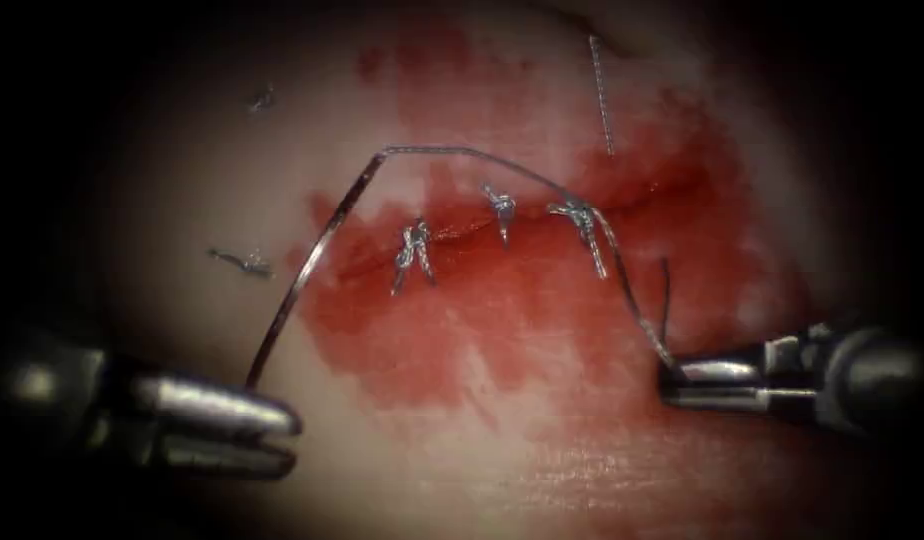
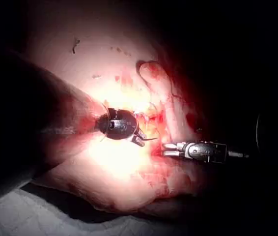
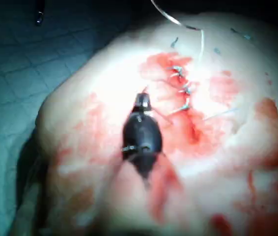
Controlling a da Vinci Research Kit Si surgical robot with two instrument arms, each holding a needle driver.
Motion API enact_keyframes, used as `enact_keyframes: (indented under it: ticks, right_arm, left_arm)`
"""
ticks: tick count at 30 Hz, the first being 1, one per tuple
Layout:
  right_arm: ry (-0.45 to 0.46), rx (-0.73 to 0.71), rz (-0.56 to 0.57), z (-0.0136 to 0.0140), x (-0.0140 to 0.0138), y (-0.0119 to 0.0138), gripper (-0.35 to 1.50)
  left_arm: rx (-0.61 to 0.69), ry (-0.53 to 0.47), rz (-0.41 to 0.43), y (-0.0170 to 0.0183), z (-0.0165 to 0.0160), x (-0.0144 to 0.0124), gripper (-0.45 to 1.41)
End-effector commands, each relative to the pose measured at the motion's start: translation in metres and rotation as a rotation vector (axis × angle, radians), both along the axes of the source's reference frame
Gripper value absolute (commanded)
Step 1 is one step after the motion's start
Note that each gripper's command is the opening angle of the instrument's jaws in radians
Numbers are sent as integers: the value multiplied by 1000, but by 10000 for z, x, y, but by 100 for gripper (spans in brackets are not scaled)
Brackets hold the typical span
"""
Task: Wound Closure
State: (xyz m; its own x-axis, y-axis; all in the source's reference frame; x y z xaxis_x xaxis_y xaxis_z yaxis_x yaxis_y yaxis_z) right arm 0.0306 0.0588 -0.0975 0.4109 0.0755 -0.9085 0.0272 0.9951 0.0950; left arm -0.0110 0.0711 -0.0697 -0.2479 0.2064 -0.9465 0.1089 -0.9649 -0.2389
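Observation:
The cut (image 1: 542, 220) runs across the tissue (image 1: 482, 470) and carries three knotted stitches (image 1: 500, 208). My left tool (image 1: 294, 440) sits at the lower left, shut on the curved needle (image 1: 307, 260) near one end. The needle arcs up free of the tissue, left of the stitches. From its upper end the thread (image 1: 462, 152) crosses to the rightmost stitch (image 1: 582, 215), then drops to my right tool (image 1: 670, 385), which is shut on it below the cut. In the right wrist view the right tool (image 3: 141, 105) lies near the stitch row (image 3: 180, 83). The left wrist view holds both the left tool (image 2: 139, 137) and the right tool (image 2: 193, 150).
Red fluid (image 1: 462, 330) spreads over the tissue around and below the cut. Cut ends of thread (image 1: 247, 262) lie on the pale tissue at the left, and another piece (image 1: 602, 95) lies above the cut. A short dark tail (image 1: 665, 290) stands above the right tool.

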Motion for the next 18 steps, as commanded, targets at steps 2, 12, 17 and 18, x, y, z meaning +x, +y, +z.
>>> enact_keyframes:
  ticks: [2,12,17,18]
  right_arm:
    - [-38,40,7,5,-3,4,130]
    - [-48,157,231,11,-82,79,101]
    - [27,409,427,24,-69,128,91]
    - [51,476,438,29,-63,133,91]
  left_arm:
    - [-1,3,1,-1,6,-5,-35]
    - [21,25,32,-21,17,-4,-35]
    - [32,19,65,-33,24,-19,-35]
    - [32,20,67,-34,25,-20,-35]
